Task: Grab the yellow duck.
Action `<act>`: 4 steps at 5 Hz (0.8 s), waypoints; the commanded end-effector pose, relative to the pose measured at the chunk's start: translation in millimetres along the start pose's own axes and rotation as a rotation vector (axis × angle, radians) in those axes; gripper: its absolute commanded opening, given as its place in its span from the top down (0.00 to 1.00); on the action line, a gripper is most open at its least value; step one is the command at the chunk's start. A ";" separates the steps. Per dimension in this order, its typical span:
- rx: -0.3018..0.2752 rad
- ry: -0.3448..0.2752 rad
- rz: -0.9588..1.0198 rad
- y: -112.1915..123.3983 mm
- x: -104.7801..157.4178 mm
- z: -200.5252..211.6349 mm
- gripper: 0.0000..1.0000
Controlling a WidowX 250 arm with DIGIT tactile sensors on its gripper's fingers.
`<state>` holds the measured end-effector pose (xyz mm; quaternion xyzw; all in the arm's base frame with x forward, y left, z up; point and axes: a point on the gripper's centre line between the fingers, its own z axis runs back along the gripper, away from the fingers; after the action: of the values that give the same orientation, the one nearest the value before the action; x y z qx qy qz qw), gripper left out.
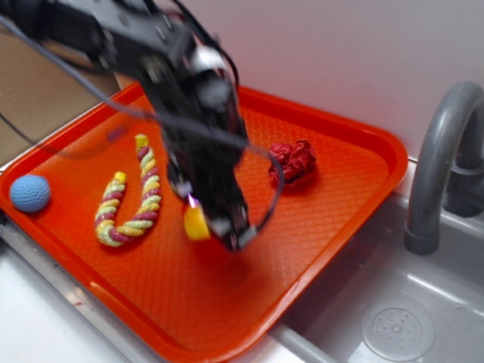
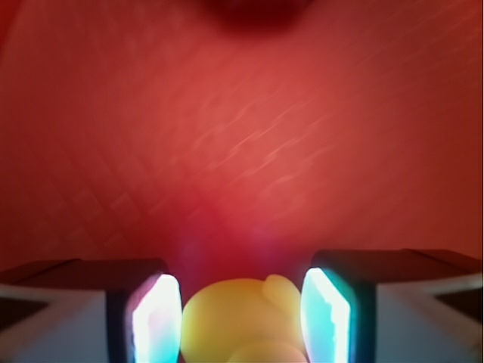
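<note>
The yellow duck [image 1: 196, 224] is a small glossy yellow shape held at the tip of my gripper [image 1: 213, 227], near the middle of the orange tray [image 1: 382, 155]. In the wrist view the yellow duck [image 2: 240, 321] fills the gap between my two bright pads [image 2: 157, 321], which press against both of its sides, so the gripper [image 2: 242, 318] is shut on it. Its beak does not show. The arm looks blurred in the exterior view. Whether the duck still touches the tray I cannot tell.
A yellow-pink-green braided rope toy [image 1: 130, 204] lies left of the gripper, and a blue ball [image 1: 30, 193] sits at the tray's left edge. A crumpled red wad [image 1: 293, 160] lies behind on the right. A grey faucet [image 1: 439, 166] and sink basin [image 1: 397, 329] are right of the tray.
</note>
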<state>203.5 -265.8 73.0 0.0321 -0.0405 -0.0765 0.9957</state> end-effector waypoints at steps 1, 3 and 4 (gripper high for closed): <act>-0.071 -0.112 0.140 77.9 29.2 100.2 1.00; -0.091 -0.187 0.269 163.1 -0.6 169.7 1.00; -0.137 -0.227 0.258 178.4 -6.1 173.4 1.00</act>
<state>217.4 -103.1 250.8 -0.0397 -0.1311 0.0513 0.9892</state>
